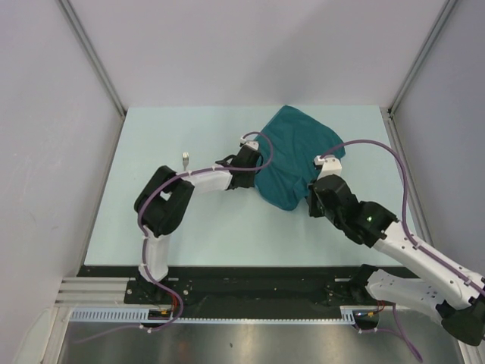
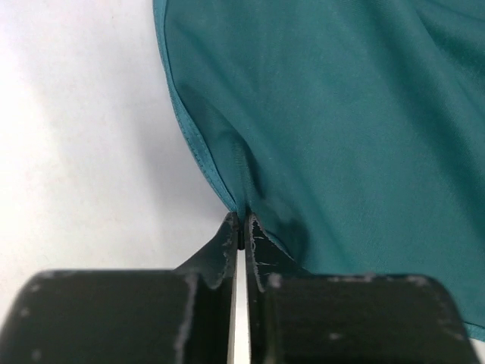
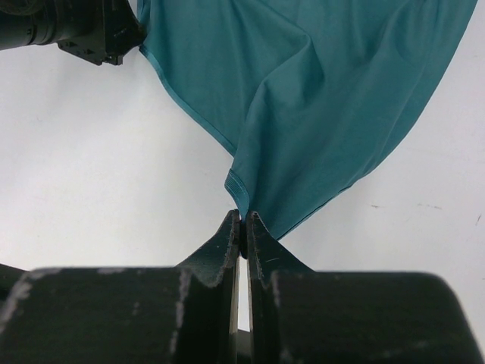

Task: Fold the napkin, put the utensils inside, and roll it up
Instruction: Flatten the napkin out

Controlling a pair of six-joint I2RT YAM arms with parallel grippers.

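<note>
With the left pincer (image 2: pixel 241 229) and right pincer (image 3: pixel 242 227) each pinching a napkin (image 1: pixel 294 155) edge, the cloth is lying rumpled on the far surface (image 1: pixel 227 227) and the fork (image 1: pixel 185 158) is sitting apart, leftward, so folding, loading and rolling are seemingly all remaining.

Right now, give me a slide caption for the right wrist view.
Right gripper pinching a hemmed corner of the teal napkin, which fans out across the white table.

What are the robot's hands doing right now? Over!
Left gripper shut on napkin edge. Right gripper shut on its corner. It's bunched, not folded yet. Fork lies apart on the left, partly hidden by the left arm.
</note>
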